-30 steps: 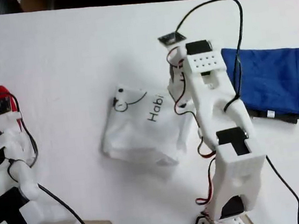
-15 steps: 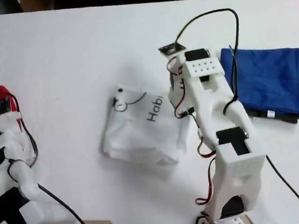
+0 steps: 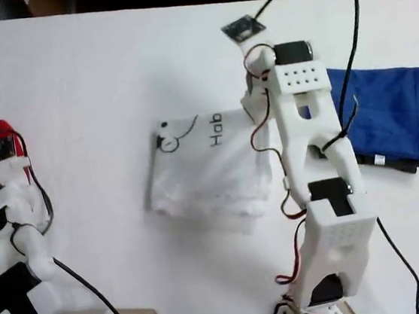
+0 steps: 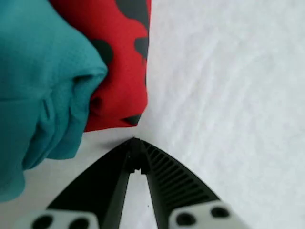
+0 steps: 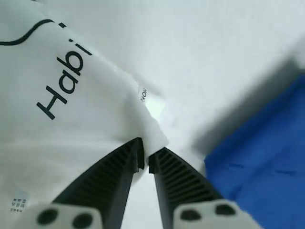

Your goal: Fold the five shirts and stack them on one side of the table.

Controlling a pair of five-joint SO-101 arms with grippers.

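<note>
Pinching the white shirt (image 5: pixel 71 133) by its corner, the right claw (image 5: pixel 146 155) sits between that shirt and the blue shirt (image 5: pixel 257 157), which lies just beside it on the surface (image 3: pixel 80 81). The left claw (image 4: pixel 137 157) is pressed together, tips just short of the red shirt (image 4: pixel 119 62) and teal shirt (image 4: pixel 43 81)

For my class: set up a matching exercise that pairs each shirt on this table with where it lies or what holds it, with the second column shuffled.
Column one:
1. white shirt
2. blue shirt
3. red shirt
4. teal shirt

Column two:
A. folded, lying over a dark garment
B. black-patterned, just ahead of the left gripper
C. bunched against the patterned shirt
D. pinched at its edge by the right gripper

Pairs: 1-D, 2-A, 3-B, 4-C
</note>
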